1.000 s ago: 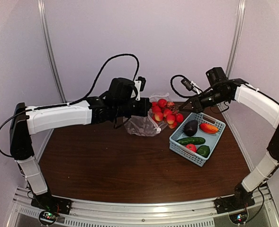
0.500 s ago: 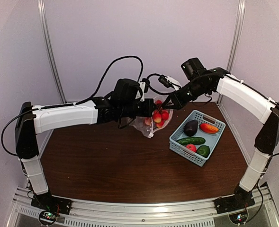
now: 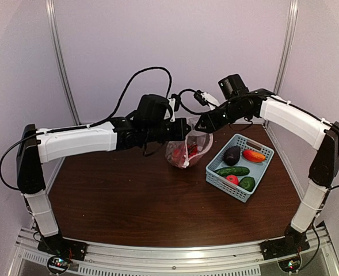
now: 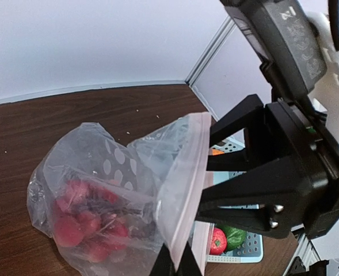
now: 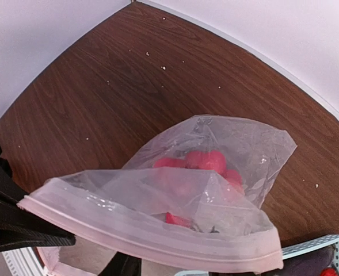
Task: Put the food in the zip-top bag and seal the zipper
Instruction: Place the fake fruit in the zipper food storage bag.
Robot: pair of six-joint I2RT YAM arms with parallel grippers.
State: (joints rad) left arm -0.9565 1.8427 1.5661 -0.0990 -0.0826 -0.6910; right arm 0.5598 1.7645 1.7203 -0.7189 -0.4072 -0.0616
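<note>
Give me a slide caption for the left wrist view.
Left fingers pinch the zip-top bag by its zipper, red fruits inside, right fingers open beside the mouth.

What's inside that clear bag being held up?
Small red fruits, bunched at the bottom of the bag. Crinkled plastic blurs them, so their number and anything beneath stays hidden.

The top external camera sits high behind the arm bases, looking down and forward over the whole table (image 3: 129, 213) to the back wall. The left wrist camera looks from close by across the zip-top bag (image 4: 100, 195) toward the table's far right corner, while the right wrist camera looks steeply down on the bag's mouth. All three views share the bag and the basket (image 3: 215, 178).
</note>
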